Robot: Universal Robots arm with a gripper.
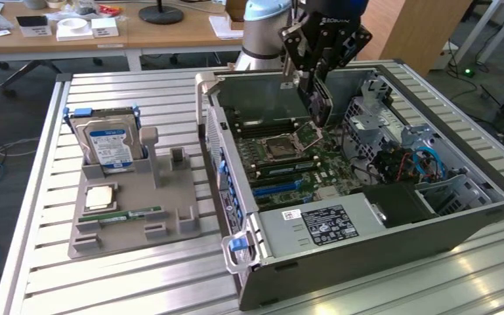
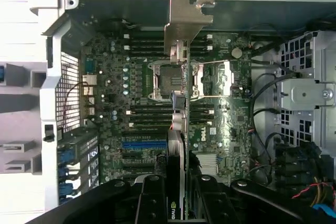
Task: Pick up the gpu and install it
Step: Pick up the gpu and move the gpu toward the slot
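Slatted metal table (image 1: 129, 275) is being used as the work surface, with wooden office desks (image 1: 147, 33) being glimpsed behind the arm. An open computer case (image 1: 366, 262) is being supported on its side on the slats, and its motherboard (image 1: 296, 164) is being left exposed directly beneath the gripper (image 1: 312, 75). The gpu (image 1: 319, 98) is being grasped firmly between the black fingers (image 2: 152, 203), which are being pressed against its two flat faces near one short end. The card is being held on edge over the board, within the upper opening of the case; whether its lower edge is meeting the board cannot be told. Its long axis is being kept roughly level, across the gripper's pointing direction, so that the card is reaching out sideways from the fingers like a blade. The silver mounting bracket (image 2: 185, 19) is being carried at the end farthest from the gripper, close to a wall of the case. In the wrist view, the thin edge of the card is being seen lined up across the CPU socket (image 2: 168, 80). Well off to one side of the gripper, outside the case, a grey tray (image 1: 178, 223) is being occupied by a hard drive (image 1: 110, 146) standing upright and a RAM stick (image 1: 134, 214) lying flat.
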